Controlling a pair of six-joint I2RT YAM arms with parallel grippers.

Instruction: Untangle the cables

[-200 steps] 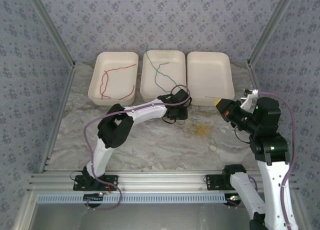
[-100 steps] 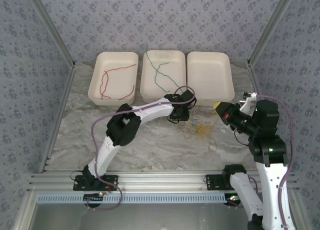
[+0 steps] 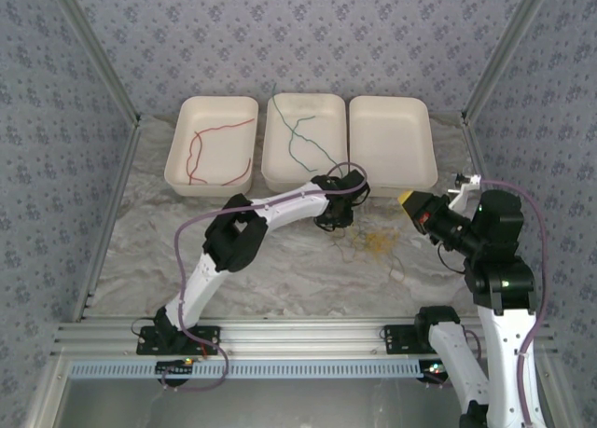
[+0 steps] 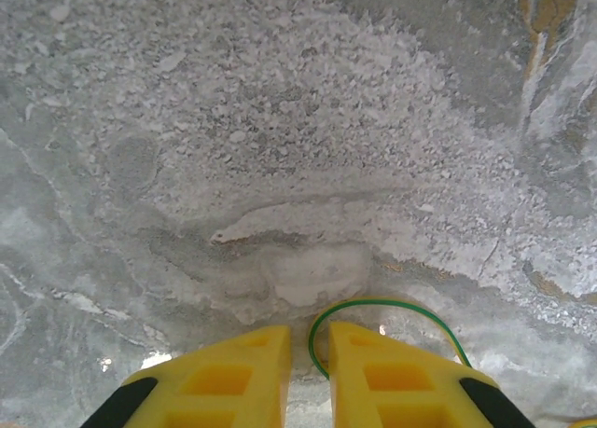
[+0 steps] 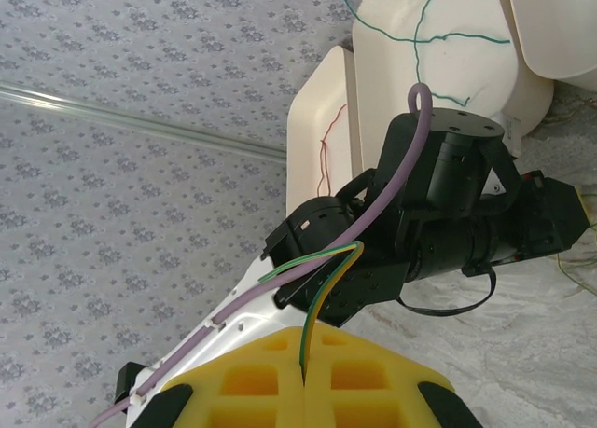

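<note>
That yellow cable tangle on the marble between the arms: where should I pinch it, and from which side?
Probably take the yellow cable tangle by the loose strand trailing toward the right arm's base, not the dense middle. Come straight down from above: it lies flat on the table, leaving no side purchase.

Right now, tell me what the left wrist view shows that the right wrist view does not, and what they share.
Left wrist view alone: the left hand closing on a green wire loop, seen close up. Right wrist view alone: the right hand closed on green and yellow strands, the left arm's black wrist, a tray holding a green cable, a second tray with a red cable, and the patterned wall. Shared: yellow fingers, thin wire and the marble table.
</note>
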